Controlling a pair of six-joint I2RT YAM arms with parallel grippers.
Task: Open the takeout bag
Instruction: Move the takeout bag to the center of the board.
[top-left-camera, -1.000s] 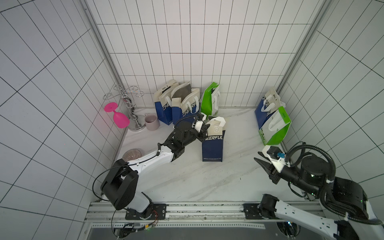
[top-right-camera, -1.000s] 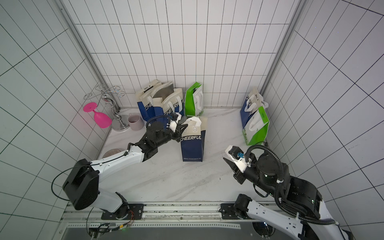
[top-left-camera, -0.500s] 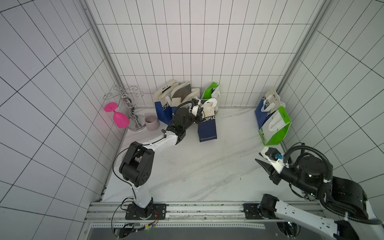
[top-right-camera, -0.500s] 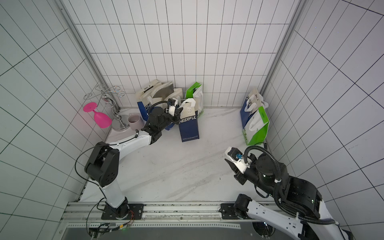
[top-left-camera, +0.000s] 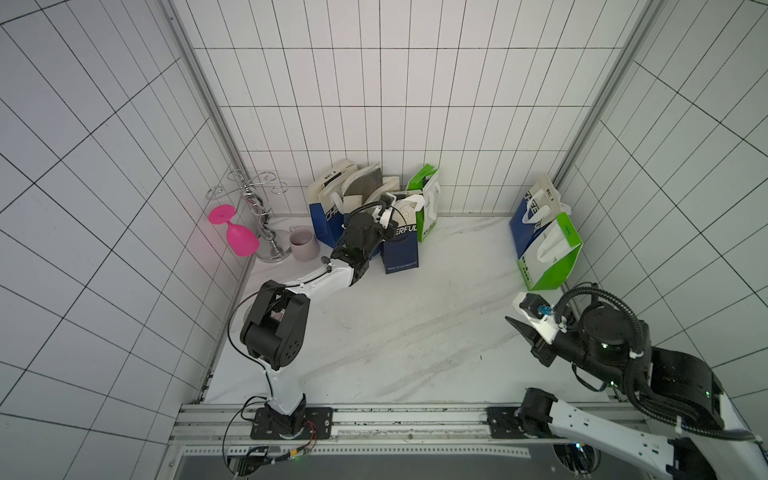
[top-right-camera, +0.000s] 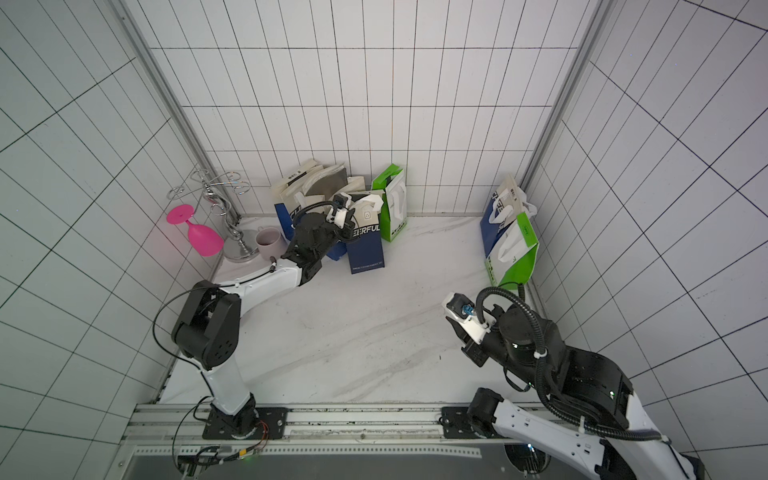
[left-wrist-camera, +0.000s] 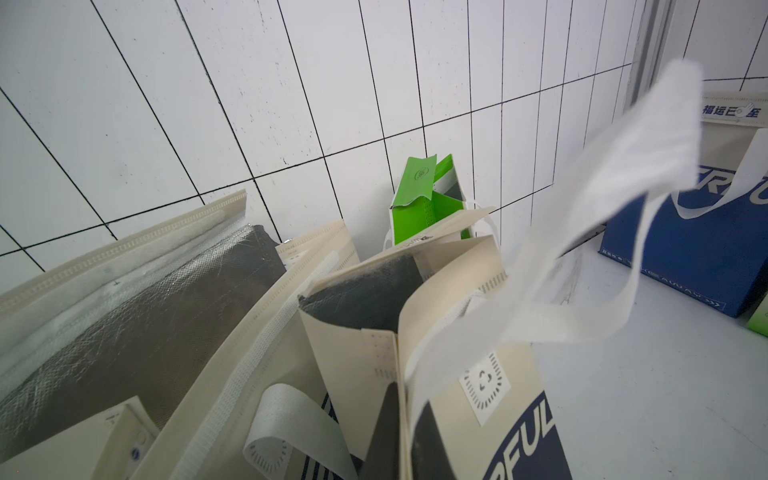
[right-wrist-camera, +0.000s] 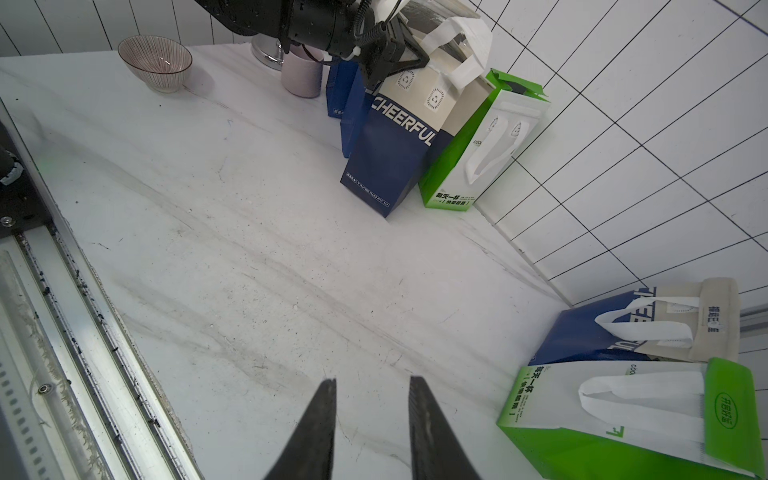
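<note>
The takeout bag (top-left-camera: 401, 251) (top-right-camera: 365, 251) is navy below and cream on top, printed CHEERFUL, with white strap handles. It stands at the back of the table, pressed against the other bags. My left gripper (top-left-camera: 390, 218) (top-right-camera: 347, 218) (right-wrist-camera: 397, 56) is shut on the bag's cream top edge. In the left wrist view the bag (left-wrist-camera: 498, 415) fills the lower part, its mouth parted a little with grey lining showing; the dark jaw tips show at the bottom middle, on either side of the bag's edge. My right gripper (right-wrist-camera: 372, 384) (top-left-camera: 515, 324) hovers open over bare table at the front right, holding nothing.
Opened cream-and-navy bags (top-left-camera: 338, 195) and a green bag (top-left-camera: 428, 203) line the back wall. Two more bags (top-left-camera: 544, 249) lean in the right corner. A pink glass (top-left-camera: 237, 237), a wire rack (top-left-camera: 262, 224), a mug (top-left-camera: 303, 243) and a bowl (right-wrist-camera: 154, 62) stand at the left.
My left arm has carried the takeout bag from the table's middle back toward the wall, in among the other bags. The right arm has hardly moved.
</note>
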